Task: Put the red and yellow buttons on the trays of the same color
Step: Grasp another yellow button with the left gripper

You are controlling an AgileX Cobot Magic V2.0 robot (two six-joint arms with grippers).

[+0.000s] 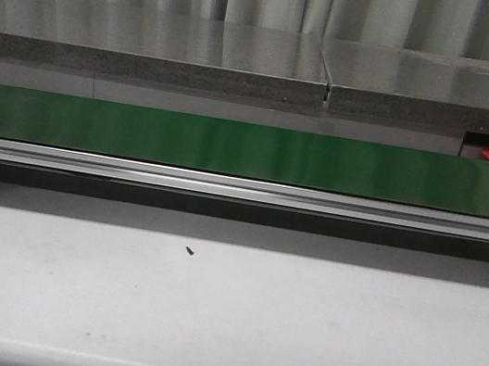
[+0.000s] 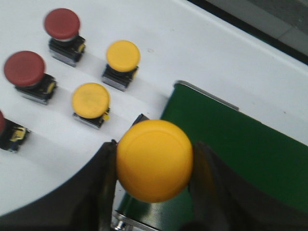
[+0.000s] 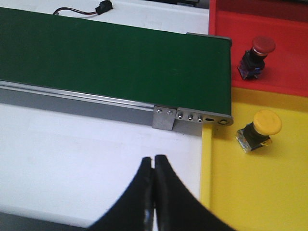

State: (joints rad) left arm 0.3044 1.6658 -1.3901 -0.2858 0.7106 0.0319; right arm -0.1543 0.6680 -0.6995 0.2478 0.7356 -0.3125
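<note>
Gripping yellow button [image 2: 154, 161], base hidden, seemingly

An industrial test bench; a green conveyor belt [image 1: 232, 146] on aluminium rails crosses a white table [image 1: 221, 320].

1. You see a green conveyor belt [image 1: 232, 146] running across the white table [image 1: 221, 320], side to side, along its far part.
2. An aluminium rail [image 1: 243, 189] lines the belt's near side.
3. A small dark speck [image 1: 189, 251] lies on the table, near its middle.
4. Beyond the belt, a small black part with a wire [image 3: 102, 7] rests on the table.
</note>
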